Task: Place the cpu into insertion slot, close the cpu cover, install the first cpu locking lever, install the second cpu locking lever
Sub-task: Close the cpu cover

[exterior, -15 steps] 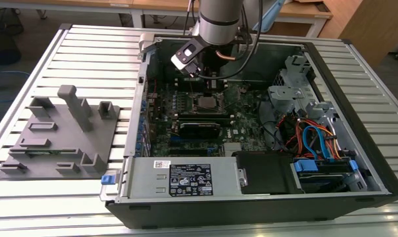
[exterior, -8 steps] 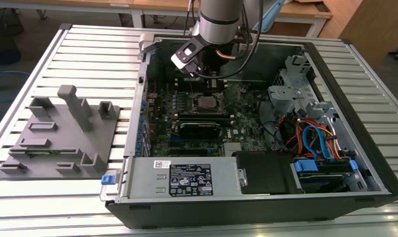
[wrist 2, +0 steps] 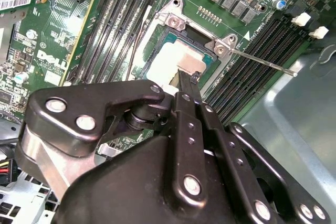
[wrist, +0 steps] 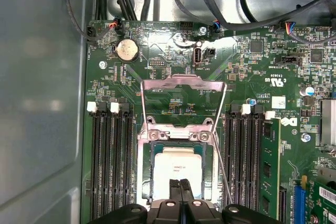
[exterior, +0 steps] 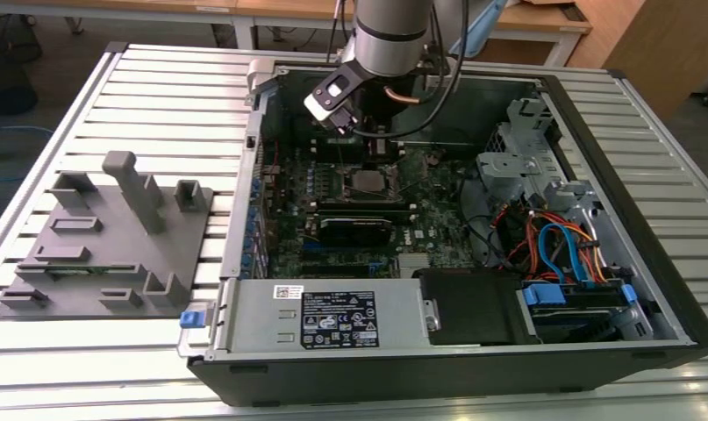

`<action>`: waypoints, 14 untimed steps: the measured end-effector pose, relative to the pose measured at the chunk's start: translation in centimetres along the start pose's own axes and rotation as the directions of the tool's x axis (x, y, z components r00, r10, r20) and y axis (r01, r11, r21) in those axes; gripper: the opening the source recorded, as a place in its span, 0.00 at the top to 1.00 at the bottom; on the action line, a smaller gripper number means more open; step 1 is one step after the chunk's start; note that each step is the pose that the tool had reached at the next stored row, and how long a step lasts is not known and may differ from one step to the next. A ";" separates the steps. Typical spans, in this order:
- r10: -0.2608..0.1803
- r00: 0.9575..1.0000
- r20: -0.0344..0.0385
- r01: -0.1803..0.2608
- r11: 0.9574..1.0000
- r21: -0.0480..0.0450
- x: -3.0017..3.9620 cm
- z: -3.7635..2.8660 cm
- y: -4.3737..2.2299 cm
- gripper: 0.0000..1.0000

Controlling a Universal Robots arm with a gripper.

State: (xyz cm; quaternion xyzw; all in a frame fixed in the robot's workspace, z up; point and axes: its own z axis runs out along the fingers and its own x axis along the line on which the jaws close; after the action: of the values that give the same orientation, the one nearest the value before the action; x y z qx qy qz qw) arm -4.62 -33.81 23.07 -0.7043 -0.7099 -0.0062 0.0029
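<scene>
"Silver slats of the table [exterior: 119, 79] come first," I report. "On them lies an open computer case [exterior: 447, 379]. Toward the exterior view's left is a grey tray [exterior: 196, 254] of moulded holders, well apart from my arm [exterior: 389, 35]."

"Where is the arm?"

"Reaching down into the case, over the green board [wrist: 252, 72]."

"Condition of the cover?"

"The cover [wrist: 184, 81] is swung open. It lies back from the socket, and the board shows through its square window."

"And the socket?"

"The socket [wrist: 153, 171] sits between two banks of memory slots [wrist: 107, 166]. The chip [wrist: 177, 163] is seated flat inside it, pale metal top facing up."

"Levers?"

"One thin wire lever [wrist 2: 262, 62] sticks out at an angle from the socket's corner, over the memory slots, as the second wrist view shows it. It is not hooked down."

"State of your pincer?"

"My pincer [wrist: 181, 183] is clenched. The two fingers meet edge to edge with nothing between them. The tips hang over one edge of the chip. Whether they touch its top, I cannot tell."
</scene>
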 end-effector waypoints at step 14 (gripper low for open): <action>0.000 1.000 0.000 0.000 1.000 0.000 0.00 -0.21 0.17 0.90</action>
State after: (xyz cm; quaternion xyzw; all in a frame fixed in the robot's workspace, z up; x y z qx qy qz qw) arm -4.45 -33.81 23.28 -0.7043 -0.7099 -0.0061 0.0029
